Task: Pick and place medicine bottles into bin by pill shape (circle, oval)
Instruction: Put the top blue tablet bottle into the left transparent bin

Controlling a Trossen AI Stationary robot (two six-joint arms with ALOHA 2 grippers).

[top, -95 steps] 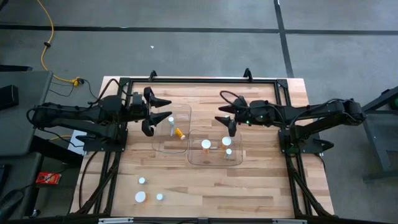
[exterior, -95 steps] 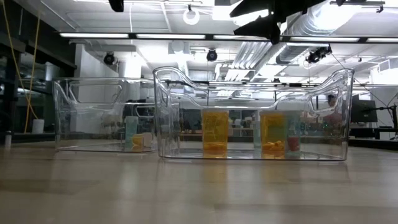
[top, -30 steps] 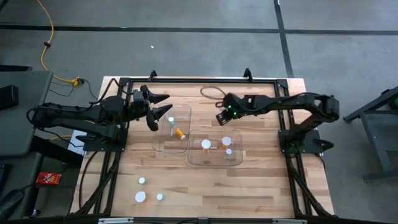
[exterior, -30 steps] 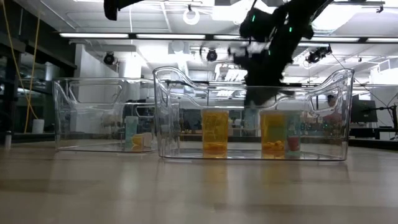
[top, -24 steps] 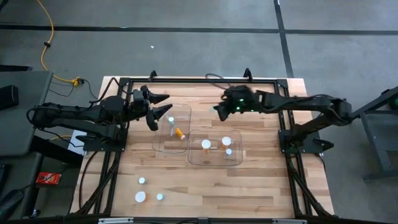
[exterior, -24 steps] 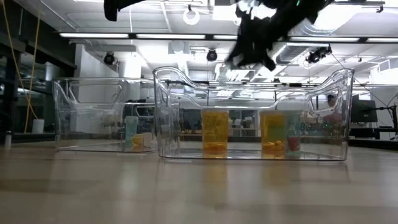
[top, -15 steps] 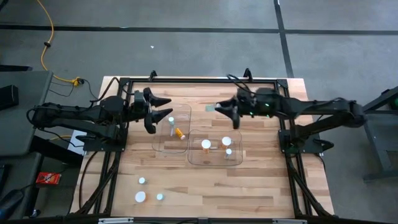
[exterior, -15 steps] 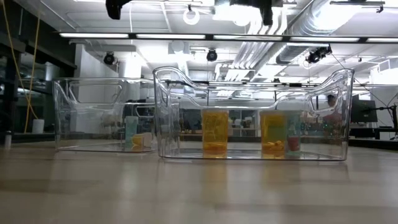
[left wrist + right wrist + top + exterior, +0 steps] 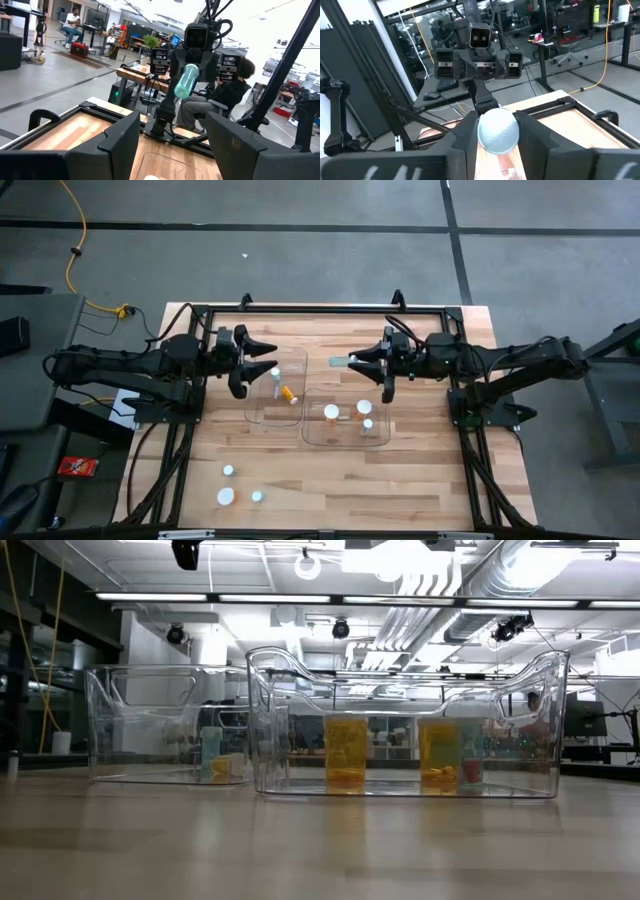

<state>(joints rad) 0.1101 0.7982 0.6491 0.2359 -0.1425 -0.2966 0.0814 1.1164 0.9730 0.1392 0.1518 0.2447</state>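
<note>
Right pincer (image 9: 372, 361), swung level, gripping pale-green bottle (image 9: 341, 361).

Tabletop (image 9: 420, 470): pale wood planks, edged by a black metal frame (image 9: 320, 308). Two clear plastic bins sat directly on it near the middle. The left bin (image 9: 262, 412) stood a little farther back; the right bin (image 9: 312, 435) sat nearer the front, and from above their corners looked touching or close to it. Seen level across the tabletop, the right bin (image 9: 262, 740) stood in front of, and partly overlapped, the left bin (image 9: 100, 720). Three loose white-capped bottles rested on the bare wood at the front left, well apart from the bins: one small (image 9: 228, 471), one larger (image 9: 226, 497), one small (image 9: 257, 496) just beside the larger.
</note>
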